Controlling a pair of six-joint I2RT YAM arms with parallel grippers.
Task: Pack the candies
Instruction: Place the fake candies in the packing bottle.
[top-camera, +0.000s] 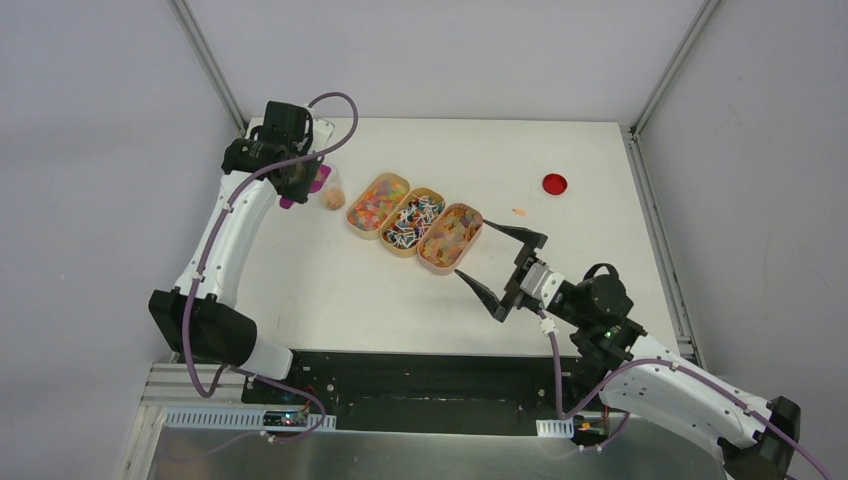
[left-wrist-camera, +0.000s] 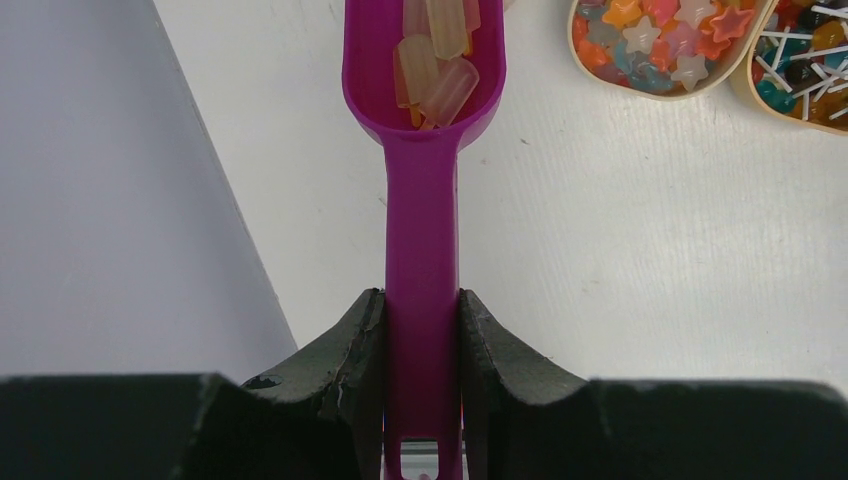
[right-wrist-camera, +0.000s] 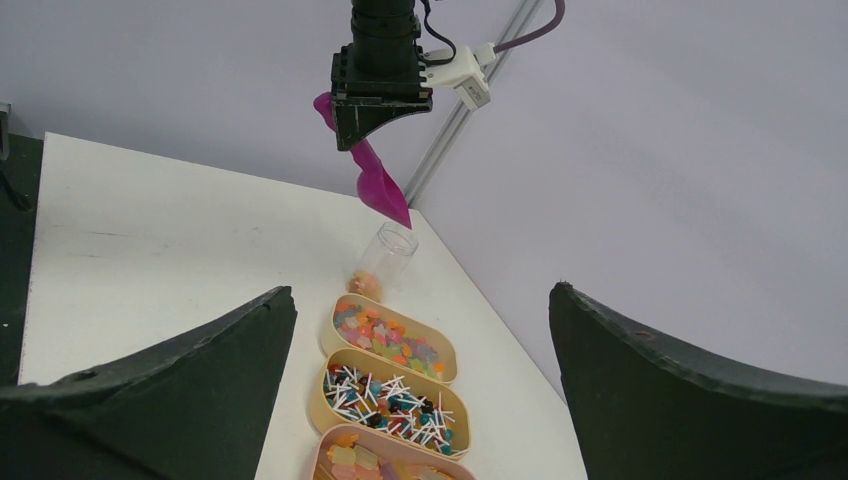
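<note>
My left gripper (left-wrist-camera: 421, 300) is shut on the handle of a magenta scoop (left-wrist-camera: 422, 200). Its bowl holds several pale orange gummy candies (left-wrist-camera: 440, 65). In the right wrist view the scoop (right-wrist-camera: 378, 185) tilts down, its tip just above the mouth of a clear jar (right-wrist-camera: 388, 255) with a few candies at its bottom. Three oval trays lie in a row: bright star-shaped candies (top-camera: 378, 203), lollipops with white sticks (top-camera: 414, 222), and orange-yellow gummies (top-camera: 451, 238). My right gripper (top-camera: 505, 265) stands wide open just right of the gummy tray, holding nothing.
A flat red disc (top-camera: 554, 183) lies at the back right of the white table (top-camera: 600, 260). One small orange piece (top-camera: 519, 211) lies loose between it and the trays. The jar (top-camera: 333, 196) stands near the table's left back corner, close to the enclosure wall.
</note>
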